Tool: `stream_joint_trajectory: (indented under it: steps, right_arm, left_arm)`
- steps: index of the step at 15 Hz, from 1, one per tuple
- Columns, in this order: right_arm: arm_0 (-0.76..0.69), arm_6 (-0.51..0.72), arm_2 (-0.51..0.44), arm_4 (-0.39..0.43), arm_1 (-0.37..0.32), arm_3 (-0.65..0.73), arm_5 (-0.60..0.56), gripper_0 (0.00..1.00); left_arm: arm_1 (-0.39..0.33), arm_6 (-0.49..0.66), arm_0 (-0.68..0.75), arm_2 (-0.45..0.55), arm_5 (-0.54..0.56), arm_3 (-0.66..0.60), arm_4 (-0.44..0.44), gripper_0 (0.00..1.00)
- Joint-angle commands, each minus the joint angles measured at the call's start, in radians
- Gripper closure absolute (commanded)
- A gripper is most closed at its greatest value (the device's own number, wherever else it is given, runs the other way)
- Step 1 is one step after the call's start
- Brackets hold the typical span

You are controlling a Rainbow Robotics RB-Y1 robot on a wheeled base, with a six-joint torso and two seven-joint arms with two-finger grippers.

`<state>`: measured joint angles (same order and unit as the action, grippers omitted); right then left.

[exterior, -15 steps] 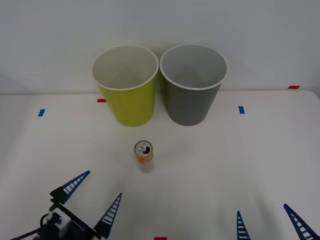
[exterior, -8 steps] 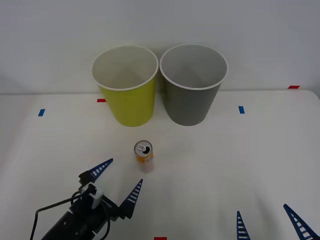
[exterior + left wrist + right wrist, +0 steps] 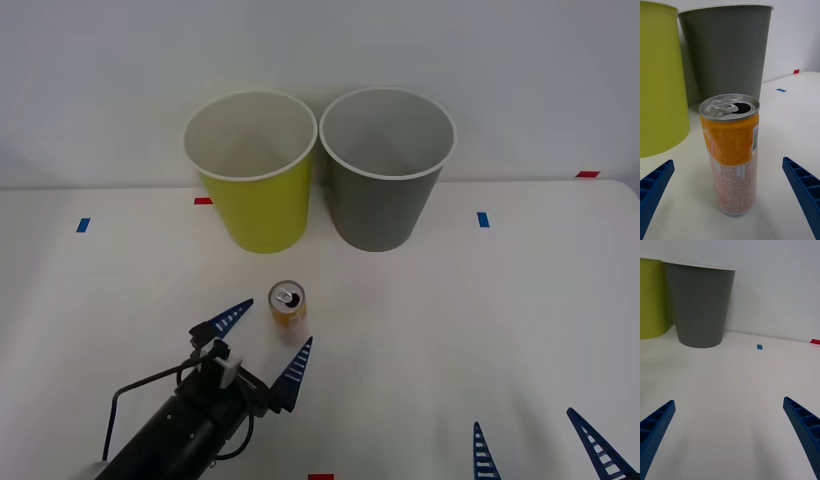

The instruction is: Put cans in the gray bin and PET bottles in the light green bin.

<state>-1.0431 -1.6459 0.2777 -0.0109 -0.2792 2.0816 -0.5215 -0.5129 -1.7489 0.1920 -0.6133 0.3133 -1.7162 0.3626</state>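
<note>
A small orange-and-pale can [image 3: 288,312] [image 3: 732,153] stands upright on the white table, its silver top opened. My left gripper [image 3: 268,343] is open just in front of it, one finger on each side of the can's near side, not touching. Behind the can stand the light green bin [image 3: 254,170] [image 3: 658,78] [image 3: 651,298] and, to its right, the gray bin [image 3: 385,166] [image 3: 728,52] [image 3: 700,303], both upright and empty as far as I see. My right gripper [image 3: 540,448] [image 3: 728,435] rests open at the table's near right edge.
Small blue tape marks [image 3: 483,219] [image 3: 83,225] and red tape marks [image 3: 587,174] [image 3: 203,201] lie flat on the table [image 3: 480,320]. A white wall rises behind the bins. Open tabletop lies to the right of the can and bins.
My left gripper has moved forward and to the right, from the near left corner up to the can, staying open. The can, the bins and the right arm have not moved.
</note>
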Motion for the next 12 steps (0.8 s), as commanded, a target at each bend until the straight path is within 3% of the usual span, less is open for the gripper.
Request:
stream_joint_trajectory:
  steps: [1, 6, 7, 8, 9, 10, 12]
  right_arm:
    - [0.0, 0.0, 0.0, 0.0, 0.0, 0.0, 0.0, 0.0]
    - [0.0, 0.0, 0.0, 0.0, 0.0, 0.0, 0.0, 0.0]
    - [0.0, 0.0, 0.0, 0.0, 0.0, 0.0, 0.0, 0.0]
    - [0.0, 0.0, 0.0, 0.0, 0.0, 0.0, 0.0, 0.0]
    - [0.0, 0.0, 0.0, 0.0, 0.0, 0.0, 0.0, 0.0]
    - [0.0, 0.0, 0.0, 0.0, 0.0, 0.0, 0.0, 0.0]
    - [0.0, 0.0, 0.0, 0.0, 0.0, 0.0, 0.0, 0.0]
  left_arm:
    - [0.031, -0.004, -0.06, 0.001, -0.013, 0.036, -0.001, 0.0]
    - [0.1, -0.009, -0.095, 0.007, -0.03, 0.055, 0.003, 0.0]
    - [0.103, -0.012, -0.095, 0.007, -0.031, 0.055, -0.002, 0.15]
    - [0.103, -0.014, -0.095, 0.007, -0.031, 0.055, -0.004, 0.65]
    - [0.103, -0.015, -0.095, 0.007, -0.031, 0.055, -0.005, 0.94]
    - [0.103, -0.015, -0.095, 0.007, -0.031, 0.055, -0.005, 1.0]
    - [0.1, -0.015, -0.094, 0.007, -0.03, 0.055, -0.005, 0.99]
